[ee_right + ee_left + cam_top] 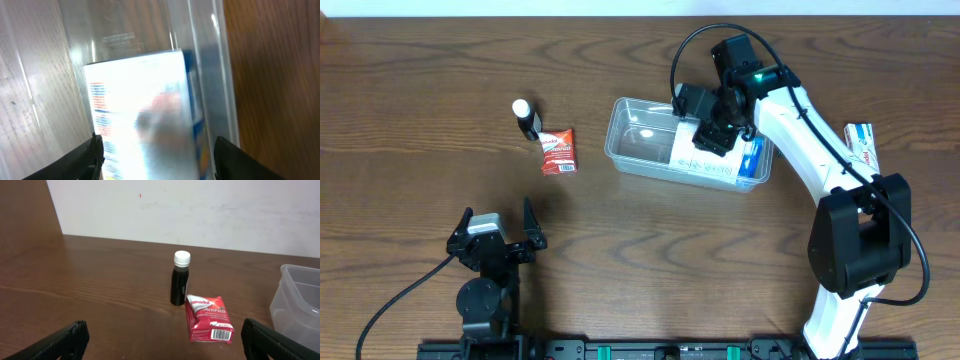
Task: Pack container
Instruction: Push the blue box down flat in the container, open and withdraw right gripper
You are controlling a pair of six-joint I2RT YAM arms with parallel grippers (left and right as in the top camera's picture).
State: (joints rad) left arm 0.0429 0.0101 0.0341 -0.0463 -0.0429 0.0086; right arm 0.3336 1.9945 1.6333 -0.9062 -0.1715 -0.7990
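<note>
The container [632,142], a clear plastic tub, stands at the table's middle right. A white and blue box [705,165] lies inside its right half. My right gripper [713,137] is down in the tub over that box. In the right wrist view its fingers [155,160] straddle the blurred box [140,115] with a gap on the right side, so it is open. A black bottle with a white cap [526,117] [180,280] and a red packet [559,152] [207,320] stand left of the tub. My left gripper [498,232] [162,340] is open and empty.
Another white and blue box [861,141] lies on the table right of the right arm. The tub's corner [300,300] shows at the right edge of the left wrist view. A white wall stands beyond the table's far edge.
</note>
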